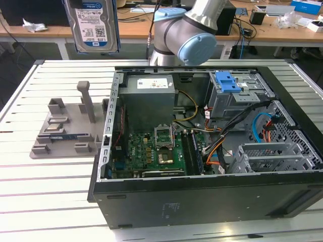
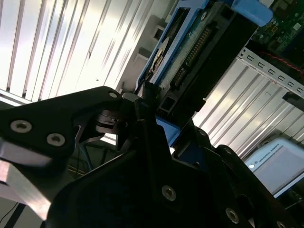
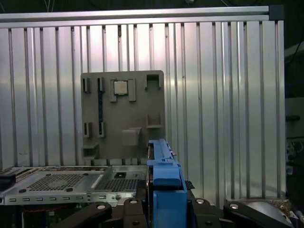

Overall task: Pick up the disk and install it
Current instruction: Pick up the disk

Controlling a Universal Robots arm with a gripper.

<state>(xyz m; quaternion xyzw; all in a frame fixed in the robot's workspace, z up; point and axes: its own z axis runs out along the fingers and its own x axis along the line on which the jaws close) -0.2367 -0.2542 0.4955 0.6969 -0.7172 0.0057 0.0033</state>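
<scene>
The disk [image 1: 94, 25], a silver drive with a white-and-blue label in a blue carrier, hangs upright in the air over the table's far side, at the exterior view's left above the grey fixture plate [image 1: 65, 128]. In both wrist views my gripper [image 3: 164, 211] is shut on it. The carrier's blue edge [image 3: 164, 178] stands between the black fingers [image 3: 97, 211], and the drive's connector end [image 2: 197, 50] points back toward the gripper [image 2: 154, 121]. The open computer case [image 1: 212, 151] lies on its side at the exterior view's right.
Inside the case a grey drive bay with a blue latch bracket [image 1: 227, 80] sits at the far right corner, beside the power supply [image 1: 149, 96], motherboard [image 1: 156, 151] and loose cables [image 1: 262, 126]. The fixture plate [image 3: 122, 114] carries upright posts. Behind the slatted table stands a cluttered desk [image 1: 282, 20].
</scene>
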